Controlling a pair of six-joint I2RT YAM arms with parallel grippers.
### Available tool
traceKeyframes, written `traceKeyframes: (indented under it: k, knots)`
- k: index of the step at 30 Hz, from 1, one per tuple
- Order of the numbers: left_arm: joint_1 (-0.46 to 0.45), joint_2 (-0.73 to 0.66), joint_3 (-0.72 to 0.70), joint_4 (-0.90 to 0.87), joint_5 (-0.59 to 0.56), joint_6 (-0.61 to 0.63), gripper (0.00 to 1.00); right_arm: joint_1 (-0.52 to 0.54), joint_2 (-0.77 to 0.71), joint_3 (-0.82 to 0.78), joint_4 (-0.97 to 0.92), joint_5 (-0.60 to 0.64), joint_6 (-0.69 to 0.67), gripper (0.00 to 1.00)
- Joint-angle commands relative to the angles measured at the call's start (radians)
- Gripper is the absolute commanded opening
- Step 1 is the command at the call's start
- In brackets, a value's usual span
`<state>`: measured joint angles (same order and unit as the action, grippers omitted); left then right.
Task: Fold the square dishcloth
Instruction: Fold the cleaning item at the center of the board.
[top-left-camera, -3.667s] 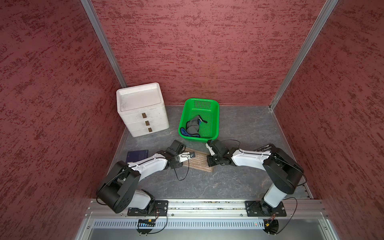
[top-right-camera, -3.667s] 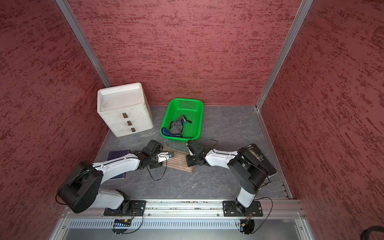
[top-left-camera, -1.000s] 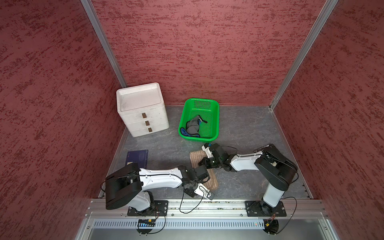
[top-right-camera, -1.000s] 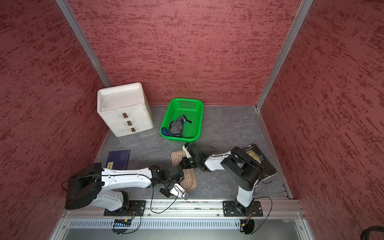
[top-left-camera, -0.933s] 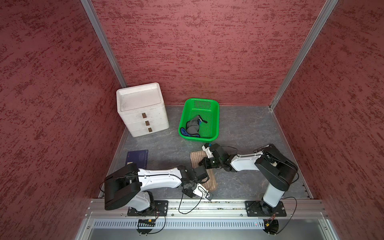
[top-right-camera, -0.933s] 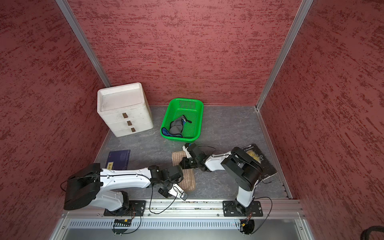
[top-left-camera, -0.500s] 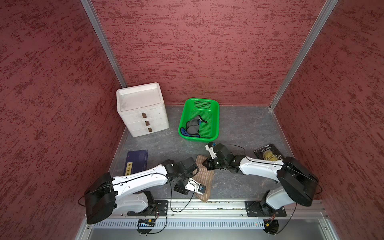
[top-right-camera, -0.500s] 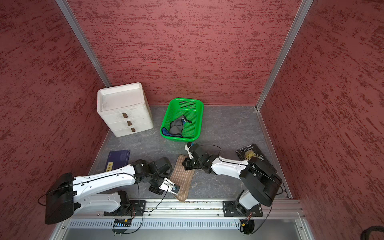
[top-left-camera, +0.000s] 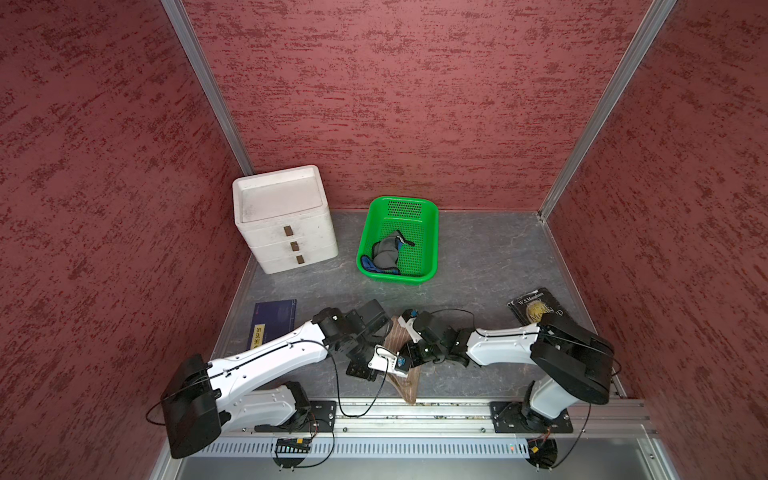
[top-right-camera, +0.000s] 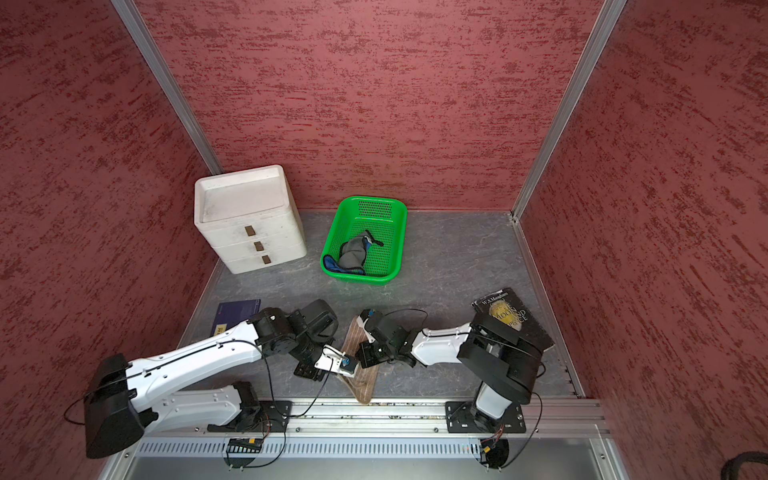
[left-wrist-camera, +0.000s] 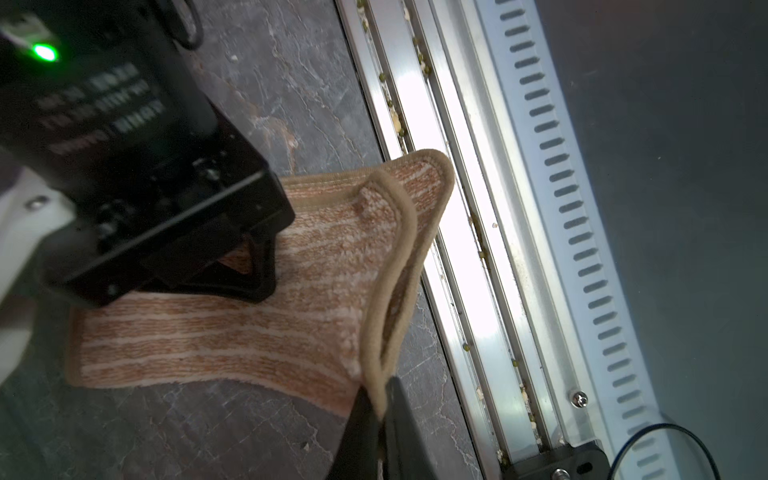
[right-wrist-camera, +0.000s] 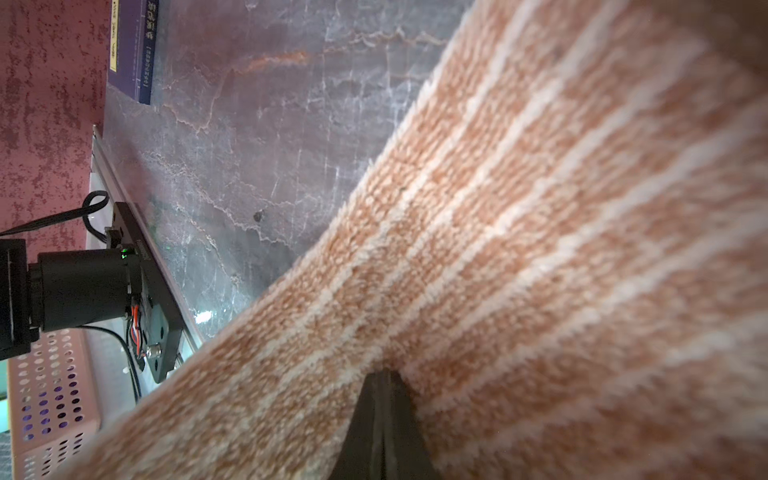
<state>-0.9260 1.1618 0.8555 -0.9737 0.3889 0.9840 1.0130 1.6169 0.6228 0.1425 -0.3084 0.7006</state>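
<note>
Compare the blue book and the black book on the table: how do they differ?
The blue book lies on the left side of the table; the black book lies on the right side. The blue book's cover is plain with a small yellow label; the black book's shows a gold emblem and pale lettering. Both lie flat and closed.

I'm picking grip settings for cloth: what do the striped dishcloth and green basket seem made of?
The dishcloth looks like looped terry, perhaps cotton or microfibre: fuzzy matte pile in orange and white stripes, edged with a smooth tan binding. The green basket looks like moulded plastic: slightly glossy, uniform colour, regular holes in walls and floor.
</note>
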Motion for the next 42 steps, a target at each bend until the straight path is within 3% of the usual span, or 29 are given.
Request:
traceKeyframes:
  k: [1,5,15,18,23,25,33,42]
  knots:
    - [0.026,-0.004,0.044,-0.046,0.071,0.001,0.06,0.004,-0.116,0.003,-0.058,-0.015,-0.004,0.0]
    - [0.093,0.041,0.079,-0.054,0.121,0.008,0.06,-0.024,-0.183,0.035,-0.141,0.052,0.002,0.0]
    - [0.199,0.138,0.15,0.001,0.194,-0.006,0.06,-0.134,0.053,-0.021,-0.037,-0.065,0.037,0.0]
    - [0.217,0.178,0.161,0.069,0.144,-0.04,0.05,-0.167,-0.015,-0.026,-0.043,-0.127,0.027,0.0]
    - [0.235,0.248,0.164,0.163,0.084,-0.083,0.05,-0.279,-0.312,-0.021,-0.214,-0.09,-0.012,0.0]
    - [0.246,0.271,0.17,0.201,0.076,-0.103,0.05,-0.321,-0.356,-0.01,-0.296,-0.064,-0.029,0.0]
    - [0.262,0.408,0.23,0.345,0.033,-0.216,0.05,-0.379,-0.339,-0.037,-0.347,-0.036,-0.064,0.0]
    - [0.249,0.57,0.322,0.467,-0.116,-0.32,0.06,-0.38,-0.218,-0.052,-0.314,-0.027,-0.07,0.0]
